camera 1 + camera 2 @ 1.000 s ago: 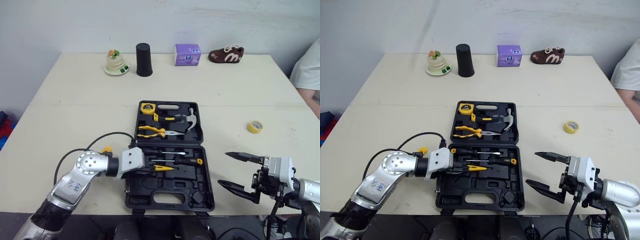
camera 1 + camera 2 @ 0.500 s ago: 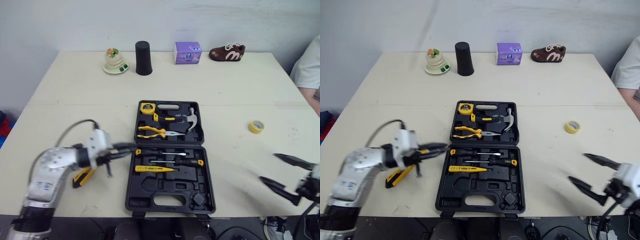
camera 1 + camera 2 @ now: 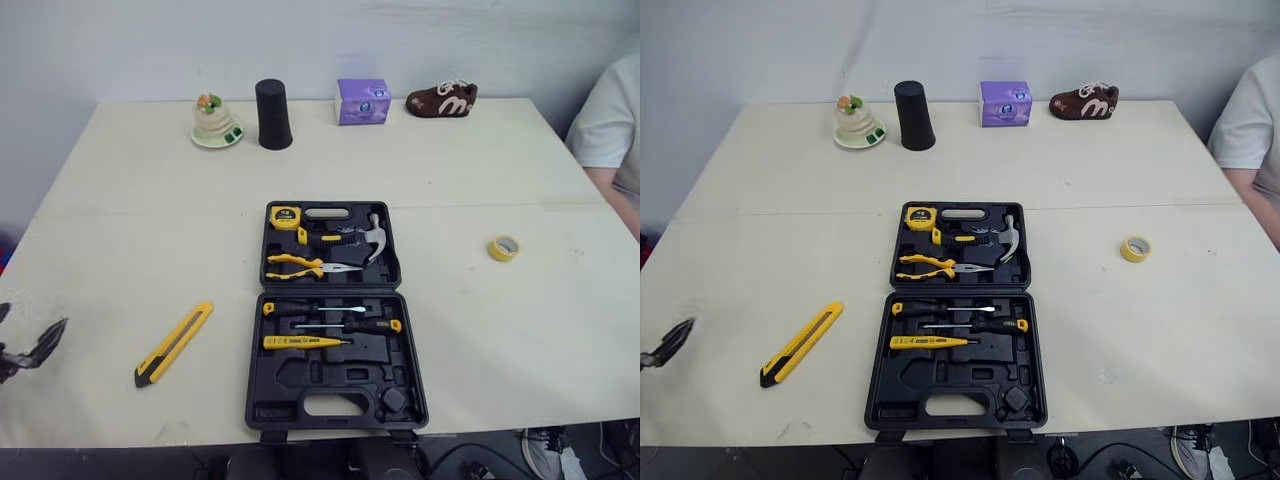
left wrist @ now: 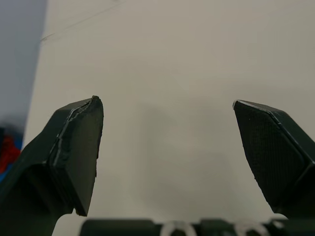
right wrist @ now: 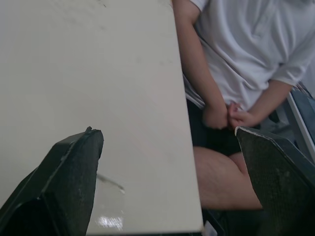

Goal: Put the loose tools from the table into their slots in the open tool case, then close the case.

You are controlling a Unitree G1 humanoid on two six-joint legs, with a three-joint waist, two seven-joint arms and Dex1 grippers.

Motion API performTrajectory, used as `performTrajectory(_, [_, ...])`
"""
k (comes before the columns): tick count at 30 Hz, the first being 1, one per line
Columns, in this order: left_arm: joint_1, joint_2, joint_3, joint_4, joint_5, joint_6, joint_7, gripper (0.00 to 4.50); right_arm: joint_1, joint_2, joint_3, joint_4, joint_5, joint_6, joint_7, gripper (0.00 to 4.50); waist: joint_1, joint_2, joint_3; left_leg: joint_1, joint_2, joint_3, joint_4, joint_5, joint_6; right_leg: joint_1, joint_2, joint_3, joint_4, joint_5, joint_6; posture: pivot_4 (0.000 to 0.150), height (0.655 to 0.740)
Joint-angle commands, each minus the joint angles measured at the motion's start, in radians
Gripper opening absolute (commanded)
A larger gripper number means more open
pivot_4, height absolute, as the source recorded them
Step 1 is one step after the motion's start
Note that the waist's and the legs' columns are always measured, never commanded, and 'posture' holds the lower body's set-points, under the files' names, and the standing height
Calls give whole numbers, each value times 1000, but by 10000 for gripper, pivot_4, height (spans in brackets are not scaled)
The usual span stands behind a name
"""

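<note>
I found left claw (image 4: 165,102) withdrawn from tool case (image 3: 300,386) to counter (image 3: 120,230) edge, spread empty; right claw (image 5: 165,131) also spread; utility knife (image 3: 174,343) loose.

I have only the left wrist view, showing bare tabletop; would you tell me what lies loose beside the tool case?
Observer: A yellow utility knife lies on the table left of the open tool case, apart from it.
Operator: Where is my left tool?
Observer: The left tool is near the table's left edge, further left than the knife.
Operator: Anything on the right?
Observer: A yellow tape roll lies right of the case.
</note>
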Motion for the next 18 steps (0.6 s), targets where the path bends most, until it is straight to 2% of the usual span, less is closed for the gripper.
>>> performTrajectory(1, [37,16,24,-19,22,-45,18,44145,15,-17,-6,57,4,-59,-14,45000,-5,0,0,0,-1,0,0,-2,0,1,-1,0,0,0,0,1500,7400])
performTrajectory(7, [47,2,17,-190,-80,56,-26,44145,-114,6,45,-45,104,-27,143,45000,-27,-1,1,2,-4,1,0,1,4,3,-4,2,-1,2,-3,1500,7400])
performTrajectory(10, [69,4,-26,-326,-150,151,-86,44145,-221,54,99,-203,205,117,203,45000,-36,-2,1,4,-4,0,0,2,3,5,-4,2,-1,5,2,1500,7400])
performTrajectory(13, [110,30,-43,-445,-212,250,-151,44145,-253,96,178,-384,241,212,246,45000,-40,0,2,4,-5,0,-2,3,2,3,-3,2,0,7,6,1500,7400])
performTrajectory(18, [199,86,-55,-622,-258,389,-241,44145,-280,152,337,-734,278,329,277,45000,-28,0,2,2,-2,-1,-11,9,-4,-2,2,3,0,3,3,1500,7400])
